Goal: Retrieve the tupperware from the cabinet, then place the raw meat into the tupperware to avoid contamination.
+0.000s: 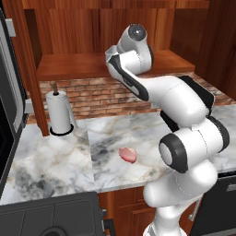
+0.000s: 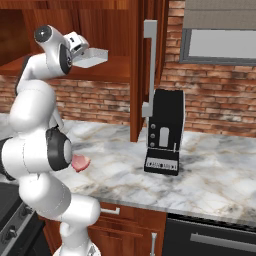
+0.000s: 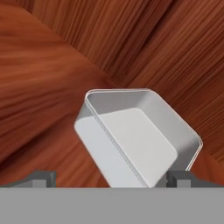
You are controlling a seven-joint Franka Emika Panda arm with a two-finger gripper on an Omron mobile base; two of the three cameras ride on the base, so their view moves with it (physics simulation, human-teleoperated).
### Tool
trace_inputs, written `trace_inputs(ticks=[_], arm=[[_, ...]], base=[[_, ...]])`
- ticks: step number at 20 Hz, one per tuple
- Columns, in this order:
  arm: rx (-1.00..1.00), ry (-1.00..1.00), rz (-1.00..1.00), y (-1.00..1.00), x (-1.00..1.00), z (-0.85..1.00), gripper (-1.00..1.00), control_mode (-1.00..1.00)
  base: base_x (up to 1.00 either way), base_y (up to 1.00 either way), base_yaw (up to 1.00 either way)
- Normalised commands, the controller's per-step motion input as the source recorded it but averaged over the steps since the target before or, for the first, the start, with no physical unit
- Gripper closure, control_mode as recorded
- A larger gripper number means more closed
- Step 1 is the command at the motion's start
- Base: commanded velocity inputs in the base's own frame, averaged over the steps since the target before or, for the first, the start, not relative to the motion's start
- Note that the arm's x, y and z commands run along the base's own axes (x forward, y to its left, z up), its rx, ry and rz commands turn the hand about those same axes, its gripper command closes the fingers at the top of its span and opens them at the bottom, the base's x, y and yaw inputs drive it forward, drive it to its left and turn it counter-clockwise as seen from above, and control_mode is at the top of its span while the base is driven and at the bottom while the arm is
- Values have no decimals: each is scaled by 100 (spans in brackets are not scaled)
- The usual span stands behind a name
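Reaching into the cabinet [image 2: 120,30], the end effector [image 3: 111,177] had its two fingertips [image 3: 43,178] spread wide apart, one on each side of the near end of the single tupperware [image 3: 131,135], with nothing clamped; whether the tips touched its walls could not be told. That tupperware lay with its open mouth facing the hand camera, against the wood grain of the cabinet interior. In the right base view the tupperware [image 2: 92,56] sat just ahead of the wrist, above the cabinet shelf [image 1: 83,64]. Below the cabinet, on the marbled desk [image 1: 55,161], lay one raw meat [image 1: 127,154] slab, well apart from the desk's front edge, with bare marble all around it. One paper-towel roll [image 1: 60,112] stood upright to the meat's left, near the brick back wall. One black coffee machine [image 2: 164,132] stood right of the cabinet's side panel, beside a long silver handle [image 2: 149,70].
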Motion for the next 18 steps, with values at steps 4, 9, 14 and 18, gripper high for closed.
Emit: trace_inputs(ticks=[4, 9, 14, 18], arm=[[0, 2, 0, 3, 23, -2, -100, -100], [0, 2, 0, 3, 22, -2, -100, -100], [0, 1, 0, 2, 21, -3, -100, -100], [0, 2, 0, 2, 20, -4, -100, -100]], base=[[0, 0, 0], [0, 0, 0], [0, 0, 0], [0, 0, 0]])
